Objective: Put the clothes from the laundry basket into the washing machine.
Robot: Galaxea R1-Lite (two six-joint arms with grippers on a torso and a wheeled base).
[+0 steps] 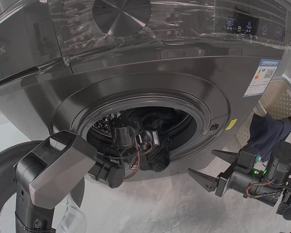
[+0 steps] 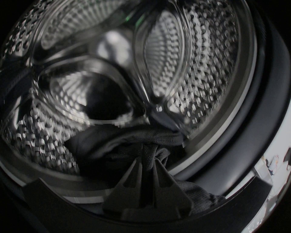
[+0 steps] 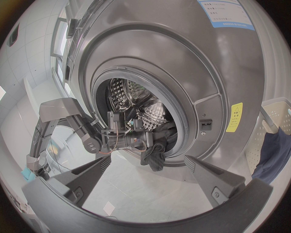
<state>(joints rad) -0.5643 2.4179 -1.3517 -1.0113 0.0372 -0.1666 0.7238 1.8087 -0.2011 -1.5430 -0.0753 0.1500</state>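
The washing machine (image 1: 183, 80) stands with its round opening (image 3: 182, 121) uncovered. My left gripper (image 2: 147, 160) is at the mouth of the drum (image 2: 200, 60), shut on a dark garment (image 2: 133, 142). Part of that garment (image 1: 159, 162) hangs over the lower rim outside and part lies inside the drum. My right gripper (image 1: 201, 161) hovers open and empty above the floor, to the right of the opening. The laundry basket (image 1: 282, 99) stands to the machine's right with a dark blue garment (image 1: 267, 133) draped over its edge.
The machine's door (image 1: 2, 192) is swung open at the left, beside my left arm. Grey tiled floor (image 1: 155, 213) lies in front of the machine. The basket (image 3: 277, 113) sits close against the machine's right side.
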